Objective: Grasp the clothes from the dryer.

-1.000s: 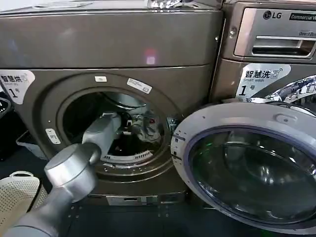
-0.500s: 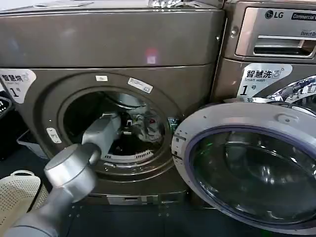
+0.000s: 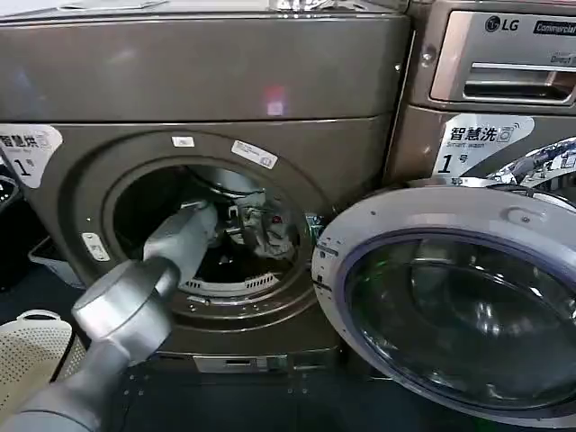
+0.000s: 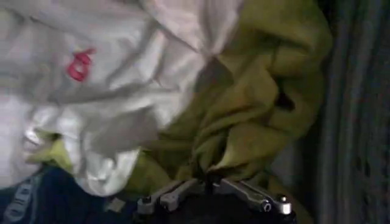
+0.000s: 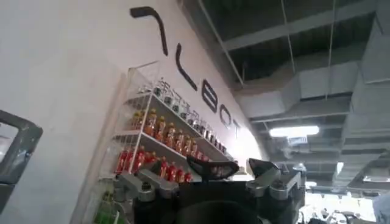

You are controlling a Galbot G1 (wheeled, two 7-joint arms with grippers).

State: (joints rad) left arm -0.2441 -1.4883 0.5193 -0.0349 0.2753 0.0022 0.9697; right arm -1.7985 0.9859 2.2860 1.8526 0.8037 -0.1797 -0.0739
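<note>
The dryer (image 3: 207,81) stands with its porthole open. My left arm reaches into the drum. There my left gripper (image 3: 241,225) is against the clothes (image 3: 268,236), a bunched pile at the drum's right side. Close up, a whitish-grey garment (image 4: 91,103) with a red mark overlaps a yellow-green one (image 4: 262,91), and a dark navy one (image 4: 30,198) lies beside them. The left gripper (image 4: 207,178) is shut on a fold of the yellow-green garment. My right gripper (image 5: 234,169) is parked away from the dryer, open and holding nothing, pointing toward a ceiling.
The dryer's round glass door (image 3: 450,306) hangs open to the right, low and wide. The LG machine (image 3: 486,81) stands just to the right. A white perforated basket (image 3: 31,355) sits on the floor at lower left. A shelf of bottles (image 5: 152,140) stands near the right gripper.
The left arm's elbow has shifted a little left and up, and the forearm has tilted further into the drum. The clothes have barely moved.
</note>
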